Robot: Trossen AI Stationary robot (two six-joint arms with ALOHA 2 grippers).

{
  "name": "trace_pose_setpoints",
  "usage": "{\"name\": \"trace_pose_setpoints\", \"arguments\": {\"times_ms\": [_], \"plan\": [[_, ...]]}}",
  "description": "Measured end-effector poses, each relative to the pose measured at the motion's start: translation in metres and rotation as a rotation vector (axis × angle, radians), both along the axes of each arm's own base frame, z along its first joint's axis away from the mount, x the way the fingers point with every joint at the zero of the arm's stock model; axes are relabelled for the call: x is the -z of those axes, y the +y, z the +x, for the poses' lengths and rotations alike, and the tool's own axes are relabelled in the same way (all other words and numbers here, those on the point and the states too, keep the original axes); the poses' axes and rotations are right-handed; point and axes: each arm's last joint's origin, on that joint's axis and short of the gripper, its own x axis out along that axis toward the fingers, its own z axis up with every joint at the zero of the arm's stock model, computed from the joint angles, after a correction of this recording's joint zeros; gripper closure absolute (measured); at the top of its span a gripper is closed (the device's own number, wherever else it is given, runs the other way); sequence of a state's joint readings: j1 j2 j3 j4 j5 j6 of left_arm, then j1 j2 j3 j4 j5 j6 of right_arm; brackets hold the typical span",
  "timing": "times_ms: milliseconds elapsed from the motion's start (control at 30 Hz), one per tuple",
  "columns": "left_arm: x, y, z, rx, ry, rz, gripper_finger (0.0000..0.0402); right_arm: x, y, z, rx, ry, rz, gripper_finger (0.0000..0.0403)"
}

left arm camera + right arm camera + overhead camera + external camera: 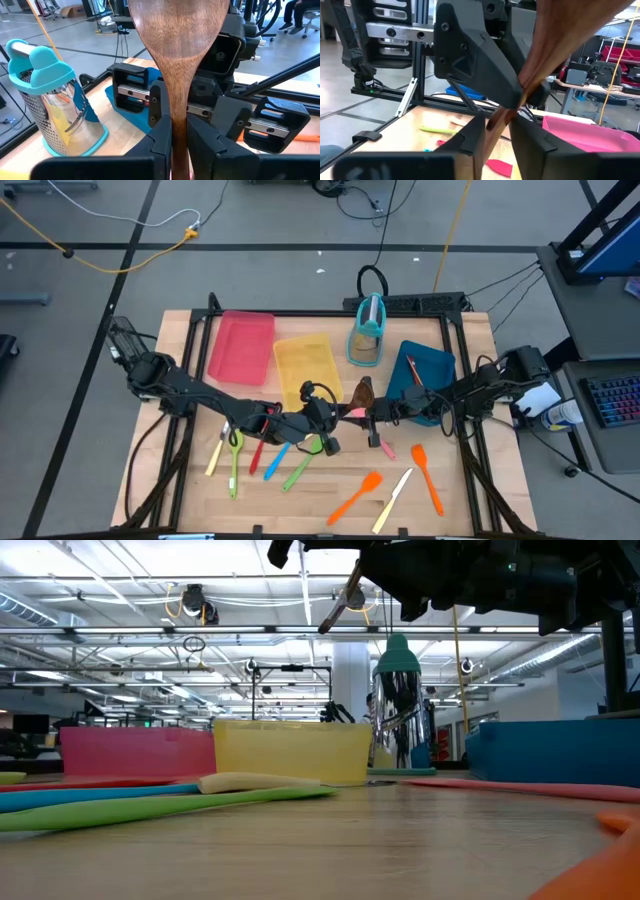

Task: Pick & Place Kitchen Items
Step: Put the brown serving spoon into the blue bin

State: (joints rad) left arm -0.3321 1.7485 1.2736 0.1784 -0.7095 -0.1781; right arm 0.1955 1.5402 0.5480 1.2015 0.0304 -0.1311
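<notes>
A brown wooden spoon [363, 393] is held up over the middle of the table between my two grippers, with its bowl [179, 30] toward the far edge. My left gripper [335, 420] comes from the table's left and is shut on its handle. My right gripper [373, 415] comes from the right. It is closed on the handle, with a finger on each side. In the low view the handle [337, 602] slants high above the table. My left gripper pinches the spoon's handle [179, 125] between its two fingers, just below the bowl. The fingers lie across the handle. The spoon is lifted clear of the table and stands out past the fingers, bowl end away from them.
A red tray [240, 345], a yellow tray [305, 360] and a blue tray [428, 368] lie along the far side, with a teal-framed grater between the yellow and blue trays. Green [235, 465], blue [277, 460], orange [357, 495] and pink [385, 448] utensils and a cream knife [393, 498] lie near the front.
</notes>
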Motion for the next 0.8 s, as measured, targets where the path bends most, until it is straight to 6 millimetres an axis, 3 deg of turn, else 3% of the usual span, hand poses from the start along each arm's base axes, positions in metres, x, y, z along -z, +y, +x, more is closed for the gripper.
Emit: {"name": "trace_pose_setpoints", "arguments": {"times_ms": [167,433,800], "plan": [[0.0004,-0.0004,-0.0002,0.005,0.009,0.011,0.0365,0.0001,-0.0002,0.0001,0.002,0.005,0.022,0.0371],[0.0024,-0.0014,-0.001,0.021,0.034,0.023,0.034,0.0013,-0.0001,0.0002,0.004,0.015,0.011,0.0355],[0.0062,-0.0019,-0.0017,0.063,0.077,0.021,0.0333,0.0017,0.0001,-0.0008,-0.003,0.043,0.004,0.0364]]}}
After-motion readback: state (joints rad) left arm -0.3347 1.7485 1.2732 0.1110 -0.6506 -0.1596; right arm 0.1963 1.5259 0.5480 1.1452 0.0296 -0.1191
